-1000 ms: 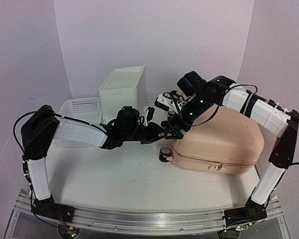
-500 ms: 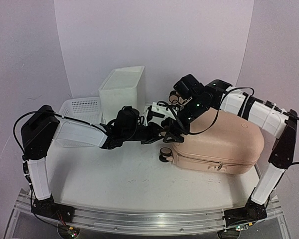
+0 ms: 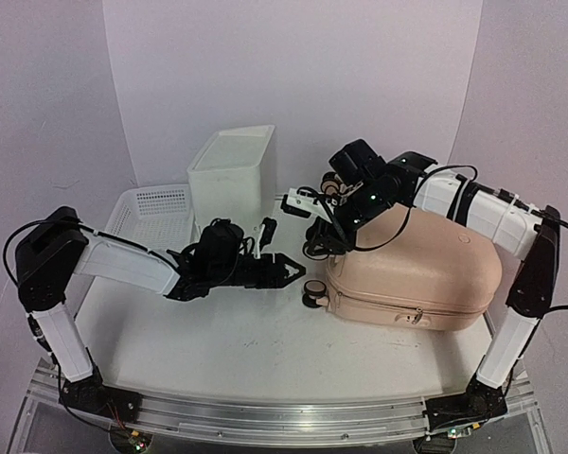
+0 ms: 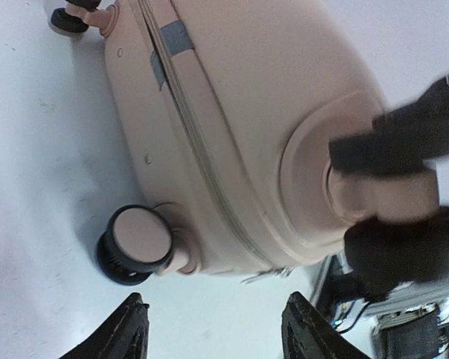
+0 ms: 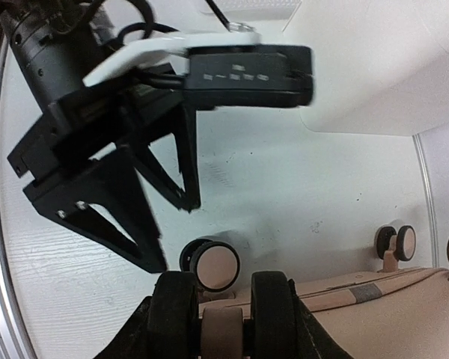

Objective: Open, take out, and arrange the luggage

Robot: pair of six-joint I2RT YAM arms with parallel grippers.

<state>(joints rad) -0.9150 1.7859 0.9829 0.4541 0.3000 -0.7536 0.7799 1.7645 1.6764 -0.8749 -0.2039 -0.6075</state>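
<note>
Peach-pink hard-shell suitcase [image 3: 426, 270] lying flat and zipped shut on the right half of the desk [image 3: 246, 340], caster end toward the centre; its position matches the frames taken a second and half a second before. Right gripper [image 3: 324, 244] reaches in from the far right and is closed on the suitcase, its two fingers pinching the upper pink caster [image 5: 221, 333] at the near-left corner. The lower near-left caster [image 3: 313, 295] rests on the desk, untouched.

Left gripper [image 3: 292, 268]: fingers spread wide, holding nothing. Half a second ago it sat just beside the right gripper at the suitcase corner; it has since drawn back toward the left and lower, now apart from the shell and pointing at the lower near-left caster. The left arm's elbow has folded back with it.

Behind the left arm stand a white plastic drawer box [image 3: 233, 170] and, to its left, a white mesh basket [image 3: 154, 203], both unmoved. The desk is matt white, scuffed, edged at the near side by an aluminium rail [image 3: 265, 416]. Plain white backdrop panels [image 3: 293, 76] enclose the scene on three sides.
</note>
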